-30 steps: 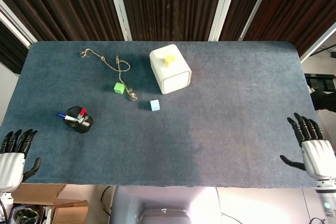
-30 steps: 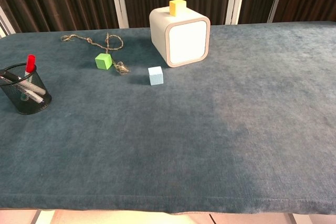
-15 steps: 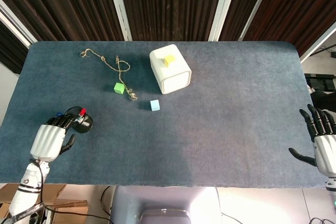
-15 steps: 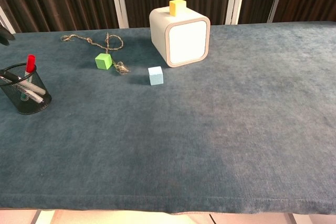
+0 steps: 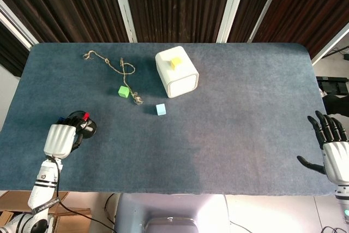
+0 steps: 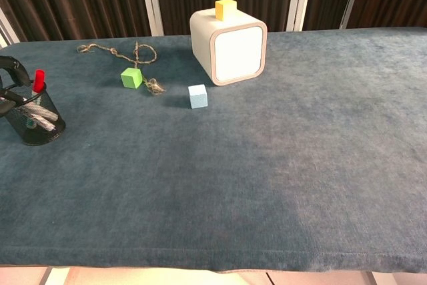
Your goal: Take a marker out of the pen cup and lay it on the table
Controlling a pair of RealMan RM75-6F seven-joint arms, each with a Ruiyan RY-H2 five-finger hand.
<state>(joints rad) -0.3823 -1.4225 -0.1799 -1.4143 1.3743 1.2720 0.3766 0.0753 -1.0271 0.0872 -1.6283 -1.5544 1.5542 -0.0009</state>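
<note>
Two hands show in the head view; the left hand (image 5: pixel 60 139) hangs over the near side of the pen cup (image 5: pixel 83 125), its fingers reaching down at the rim, and whether they grasp anything I cannot tell; the right hand (image 5: pixel 332 151) is at the surface's far right edge, released, fingers spread, holding nothing; the surface (image 5: pixel 234 129) is covered in dark blue-grey cloth; behind it runs a wall of dark brown slats with pale uprights; the cup, black mesh, stands near the left edge with a red-capped marker (image 6: pixel 37 82) upright in it beside other pens; a green cube (image 5: pixel 124 91) lies just beside a length of twine (image 5: pixel 112 65); a pale blue cube (image 5: pixel 161 109) sits near a white rounded box (image 5: pixel 176 72), which carries a small yellow block (image 6: pixel 225 9) on top; no writing is legible.
</note>
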